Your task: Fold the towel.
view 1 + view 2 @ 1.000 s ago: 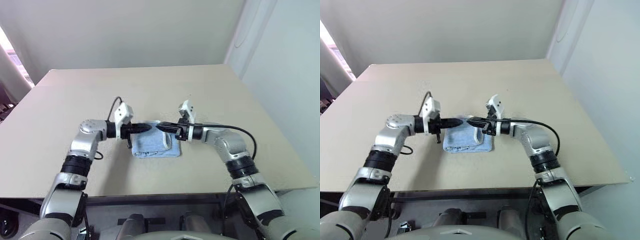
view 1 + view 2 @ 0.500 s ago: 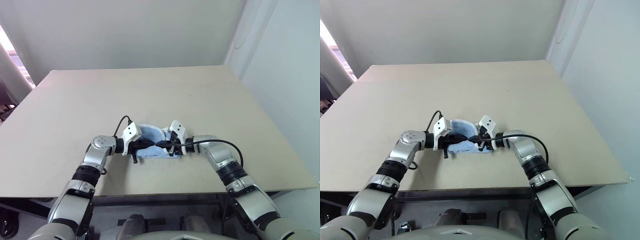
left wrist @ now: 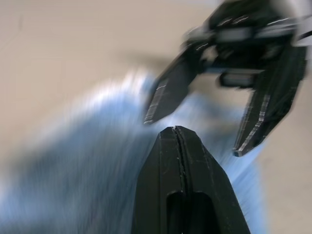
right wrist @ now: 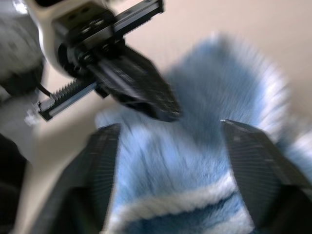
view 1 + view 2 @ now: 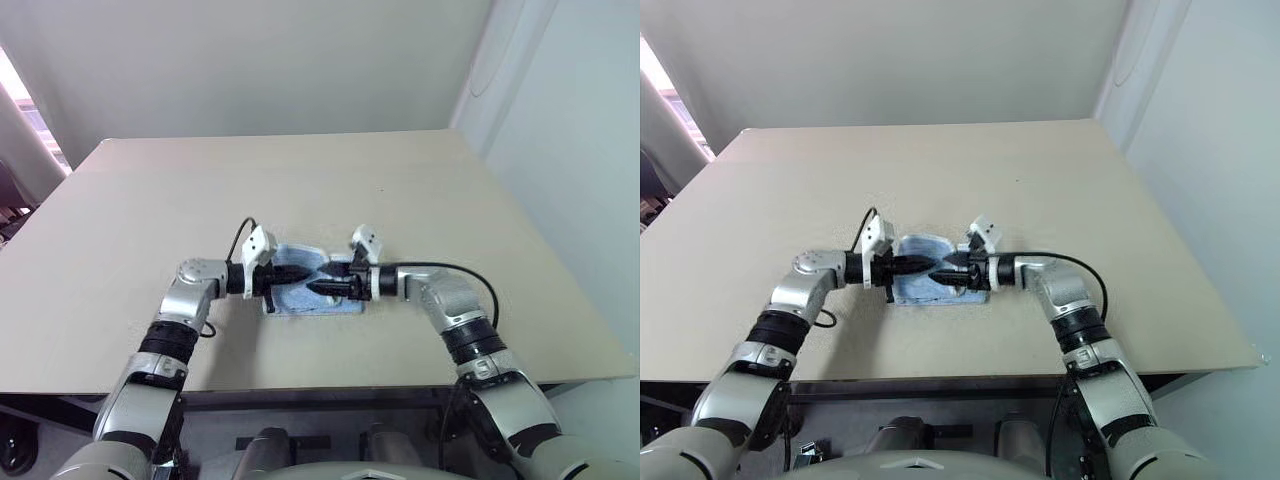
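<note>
The light blue towel [image 5: 292, 301] lies folded small on the table, near its front edge; a white stitched edge shows in the right wrist view. Both grippers hang level just above it, pointing at each other with their tips nearly meeting. My left gripper [image 3: 176, 131] is shut with nothing between its fingers. My right gripper [image 4: 170, 127] stands open, its two fingers [image 4: 105, 161] spread over the towel [image 4: 224, 87] and holding nothing. The left gripper [image 4: 146, 92] shows just beyond them.
The beige table [image 5: 450, 200] stretches wide around the towel. A pale wall stands behind it. The table's front edge runs just below the arms.
Both grippers dipped down onto the towel and have lifted a little again. The right gripper was shut; now it is open and the towel still lies on the table.
</note>
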Controlling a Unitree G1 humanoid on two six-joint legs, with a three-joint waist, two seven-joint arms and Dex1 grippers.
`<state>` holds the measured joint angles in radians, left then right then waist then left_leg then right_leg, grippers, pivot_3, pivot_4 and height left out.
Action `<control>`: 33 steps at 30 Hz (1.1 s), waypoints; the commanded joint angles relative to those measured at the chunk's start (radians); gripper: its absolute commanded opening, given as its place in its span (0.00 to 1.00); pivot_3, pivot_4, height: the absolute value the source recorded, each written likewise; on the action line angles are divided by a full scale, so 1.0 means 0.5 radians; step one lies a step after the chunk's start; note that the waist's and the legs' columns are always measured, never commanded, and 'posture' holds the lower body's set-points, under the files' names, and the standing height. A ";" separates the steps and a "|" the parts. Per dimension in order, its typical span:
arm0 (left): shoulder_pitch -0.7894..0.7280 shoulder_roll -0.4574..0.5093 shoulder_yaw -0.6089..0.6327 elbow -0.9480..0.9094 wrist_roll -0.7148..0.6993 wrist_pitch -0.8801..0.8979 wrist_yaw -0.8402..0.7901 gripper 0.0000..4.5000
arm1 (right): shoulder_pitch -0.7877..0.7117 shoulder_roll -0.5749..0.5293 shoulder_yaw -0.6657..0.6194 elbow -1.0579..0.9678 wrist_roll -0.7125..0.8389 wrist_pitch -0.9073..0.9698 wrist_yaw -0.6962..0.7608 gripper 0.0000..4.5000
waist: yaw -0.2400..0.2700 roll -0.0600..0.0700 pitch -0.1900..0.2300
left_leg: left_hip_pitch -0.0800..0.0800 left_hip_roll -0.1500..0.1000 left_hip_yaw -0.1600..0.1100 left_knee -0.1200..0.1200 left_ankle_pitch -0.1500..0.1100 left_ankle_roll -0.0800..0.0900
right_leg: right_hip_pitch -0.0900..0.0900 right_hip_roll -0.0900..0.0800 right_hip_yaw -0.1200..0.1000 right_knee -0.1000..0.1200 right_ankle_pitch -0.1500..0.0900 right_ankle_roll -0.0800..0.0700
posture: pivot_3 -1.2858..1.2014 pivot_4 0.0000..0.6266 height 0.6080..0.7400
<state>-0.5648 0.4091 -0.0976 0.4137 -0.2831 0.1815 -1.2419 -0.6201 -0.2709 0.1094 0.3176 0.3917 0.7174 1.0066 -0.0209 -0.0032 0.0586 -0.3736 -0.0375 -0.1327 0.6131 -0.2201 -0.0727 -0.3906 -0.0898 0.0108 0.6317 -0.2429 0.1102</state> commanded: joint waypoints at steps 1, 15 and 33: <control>-0.032 0.058 0.082 -0.209 -0.098 0.096 0.012 0.00 | -0.175 -0.066 -0.213 -0.059 0.230 0.373 -0.043 0.99 | -0.001 0.001 0.000 | 0.000 0.000 0.000 0.000 0.000 0.000 | 0.000 0.000 0.000 0.000 0.000 0.000 | 0.52 0.00 0.93; 0.495 0.463 0.131 -0.725 -0.062 0.035 0.042 0.00 | -0.534 -0.275 -0.354 0.720 0.314 1.243 -0.170 0.99 | -0.049 0.003 0.002 | -0.003 0.002 0.005 -0.003 0.000 0.001 | -0.006 0.002 0.005 -0.002 -0.003 -0.009 | 0.52 0.00 0.93; 0.620 0.554 0.171 -0.786 -0.076 0.054 0.108 0.00 | -0.526 -0.020 -0.204 0.810 0.286 1.265 -0.126 0.99 | -0.086 0.006 0.004 | -0.002 0.004 0.006 -0.003 -0.001 0.001 | -0.007 0.004 0.005 0.000 -0.003 -0.009 | 0.52 0.00 0.93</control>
<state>-0.2379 0.6824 -0.0197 0.0329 -0.3168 0.2258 -1.1922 -0.8510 -0.2862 0.0295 0.7483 0.5154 1.3440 0.9470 -0.0637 0.0000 0.0607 -0.3748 -0.0358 -0.1297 0.6117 -0.2204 -0.0723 -0.3939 -0.0880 0.0136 0.6316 -0.2446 0.1061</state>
